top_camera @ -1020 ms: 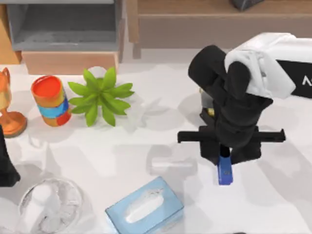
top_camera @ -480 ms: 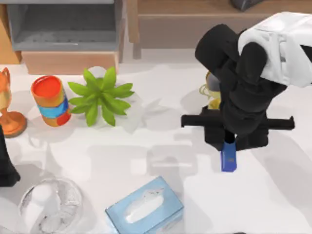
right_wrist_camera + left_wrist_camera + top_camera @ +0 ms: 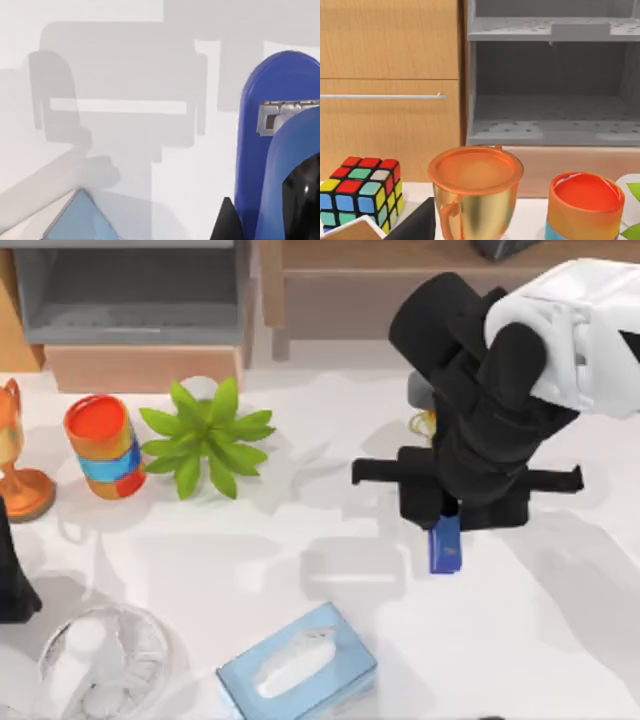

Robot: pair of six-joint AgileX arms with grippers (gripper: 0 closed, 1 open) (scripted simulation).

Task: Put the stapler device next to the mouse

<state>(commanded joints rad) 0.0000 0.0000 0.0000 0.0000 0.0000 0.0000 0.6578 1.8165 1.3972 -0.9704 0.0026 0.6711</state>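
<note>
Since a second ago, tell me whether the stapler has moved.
Yes. Held in the right tool, the stapler has shifted up the top view and slightly left, farther from the tissue box, which stayed put.

The right gripper shifted between the earlier top views and now: it first drifted toward the table's right and slightly toward the far edge, then swung back toward the left and farther toward the far edge. The stapler device travelled with it, clamped between the jaws, its blue end sticking out below them toward the near edge throughout. A yellow object beside the arm, showing more clearly half a second before, was mostly covered by the arm at the end.
</note>
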